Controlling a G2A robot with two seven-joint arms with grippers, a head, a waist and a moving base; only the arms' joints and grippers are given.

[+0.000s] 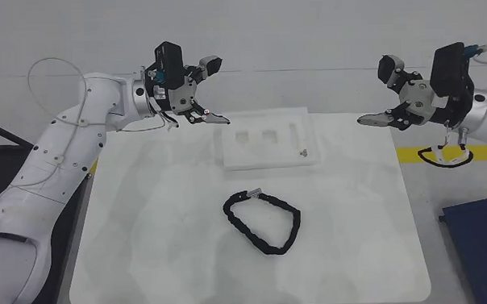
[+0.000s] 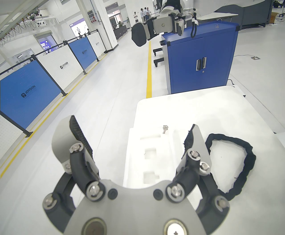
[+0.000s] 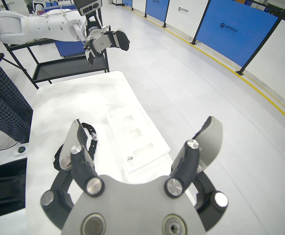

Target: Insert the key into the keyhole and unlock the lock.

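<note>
A black fabric-covered chain lock [image 1: 262, 222] lies in a closed loop at the table's middle, its metal cylinder end [image 3: 94, 138] facing the foam tray. The small silver key [image 1: 303, 152] rests on the white foam tray [image 1: 268, 161] behind the lock, near the tray's right end. My left gripper [image 1: 217, 91] hangs open above the table's back edge, near the tray's left end. My right gripper [image 1: 376, 92] hangs open above the back right corner. In the wrist views the key [image 2: 165, 128] [image 3: 129, 158] and lock [image 2: 236, 160] lie beyond open fingers.
The white table [image 1: 150, 236] has bare surface around the lock and tray. A blue cabinet [image 2: 200, 57] stands beyond the table's right side and a black shelf cart [image 3: 66, 66] beyond its left side. The tray has several empty cut-outs [image 3: 143, 148].
</note>
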